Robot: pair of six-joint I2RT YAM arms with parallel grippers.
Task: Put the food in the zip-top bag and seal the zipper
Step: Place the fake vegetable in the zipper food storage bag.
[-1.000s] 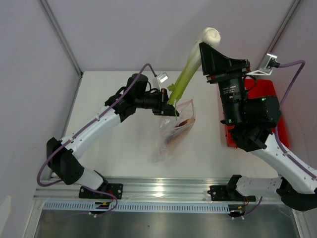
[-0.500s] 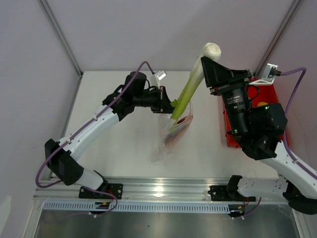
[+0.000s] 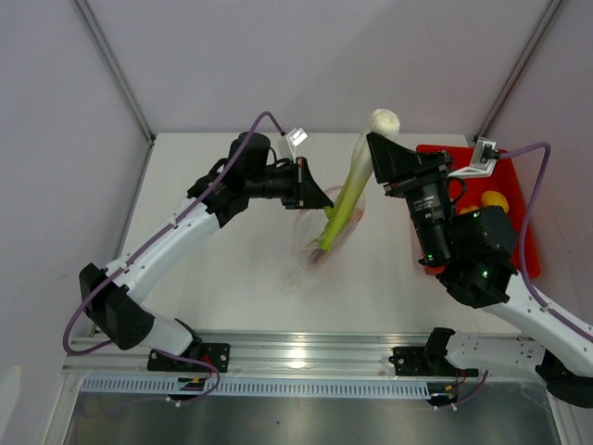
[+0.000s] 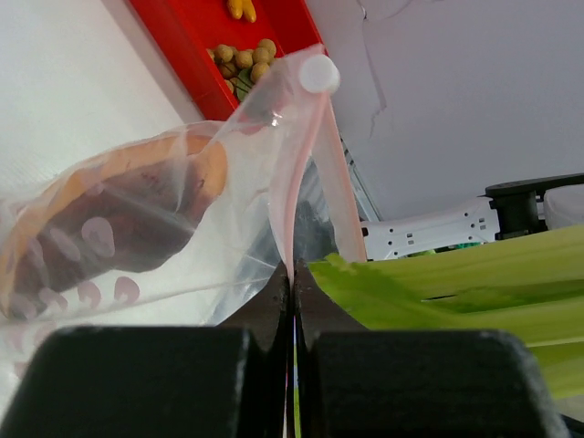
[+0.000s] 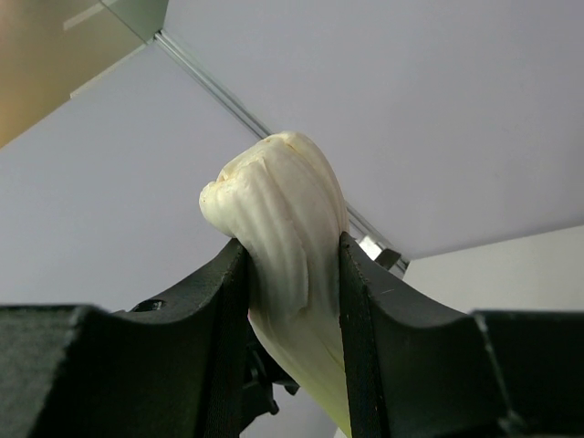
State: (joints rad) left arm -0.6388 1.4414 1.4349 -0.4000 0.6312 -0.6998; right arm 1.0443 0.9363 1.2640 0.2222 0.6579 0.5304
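left gripper (image 4: 292, 287): clenched, the jaws are pressed together on the rim of the zip-top bag (image 3: 326, 230), just beside the zipper (image 4: 308, 155).
right gripper (image 5: 290, 274): grasping the leek (image 3: 348, 188) at its white end; the white bulb stands out above the black fingers (image 5: 226, 310), which touch it on both sides.
leek, how it lies: tilted, with the white end high at the far right in the right gripper and the green end lower, nearer and more to the left, at the bag.
leek and bag: in the top view the green end is within the outline of the bag and the open mouth curves around the stalk. in the left wrist view the green leaves are just to the right of the pinched rim.
bag, where: over the middle of the table (image 3: 222, 269), its far edge lifted by the left gripper, the rest going down toward the near side.
inside the bag: a dark red piece (image 4: 109, 228) with an orange rim, seen through the clear wall.
red tray (image 3: 521, 171): at the right side of the table, partly behind the right arm; it holds the lemon (image 3: 494, 199) and the bunch of tan balls (image 4: 242, 62).
the two grippers: apart, the leek reaches from one toward the other.
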